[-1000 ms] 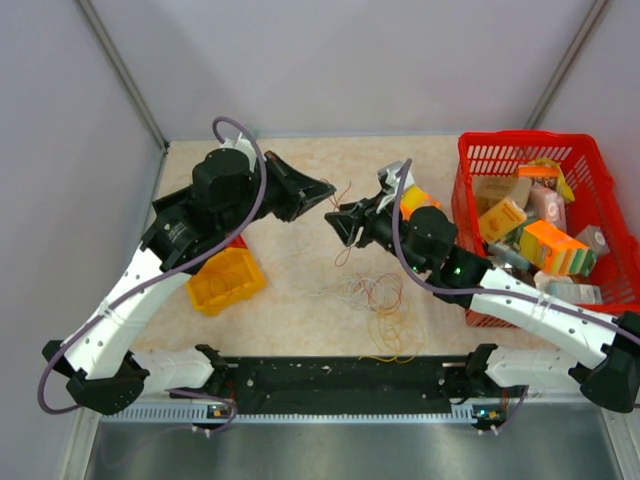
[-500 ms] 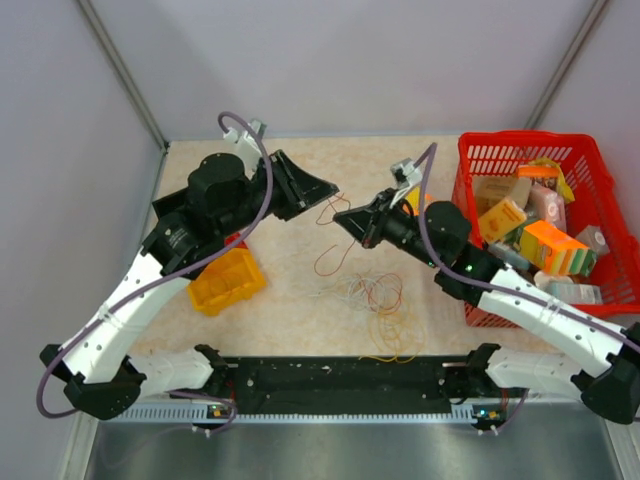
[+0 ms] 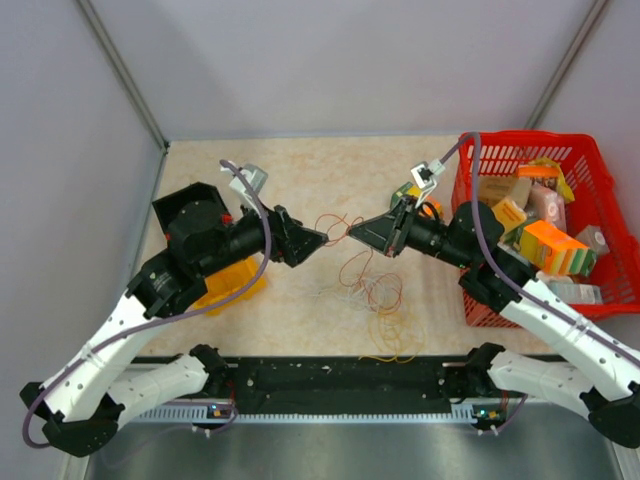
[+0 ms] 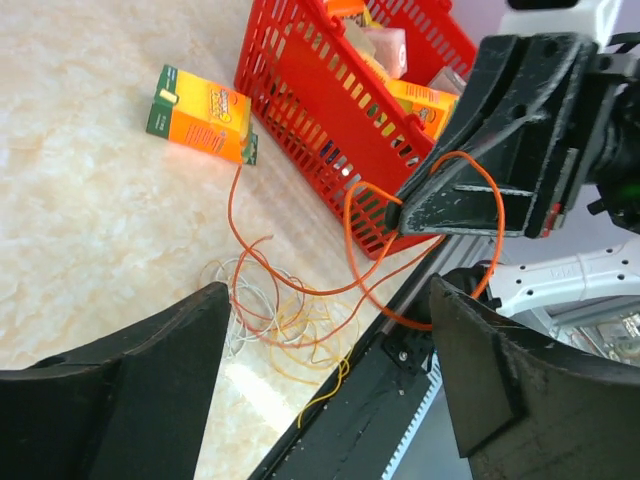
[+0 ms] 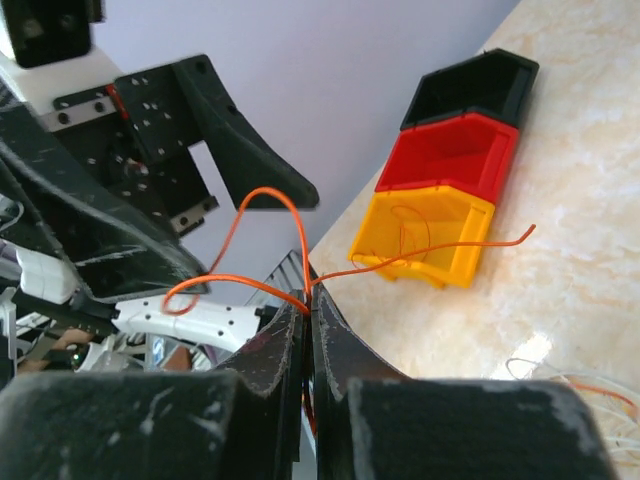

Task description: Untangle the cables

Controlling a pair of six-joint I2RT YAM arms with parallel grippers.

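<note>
My right gripper point(image 5: 310, 308) is shut on a thin orange cable point(image 5: 268, 196), pinched at the fingertips and held above the table. The cable loops up and trails off to both sides. In the top view the right gripper point(image 3: 354, 232) faces my left gripper point(image 3: 318, 240), with the orange cable's point(image 3: 335, 221) loop between them. My left gripper point(image 4: 330, 292) stands open with nothing between its fingers; the orange cable point(image 4: 347, 232) hangs beyond it from the right gripper's tip. The other cables point(image 3: 372, 293) lie tangled on the table, red, white and yellow, and are also seen as a tangle point(image 4: 280, 320) in the left wrist view.
A red basket point(image 3: 520, 142) full of packets stands at the right. An orange-green box point(image 4: 200, 113) lies beside it. A yellow bin point(image 3: 236, 284) sits under my left arm; stacked yellow, red and black bins point(image 5: 440, 225) show in the right wrist view. A black rail point(image 3: 340, 378) runs along the near edge.
My left gripper has opened and let go of the orange cable, and it dropped toward the near side. My right gripper shut on the cable and swung back right.
</note>
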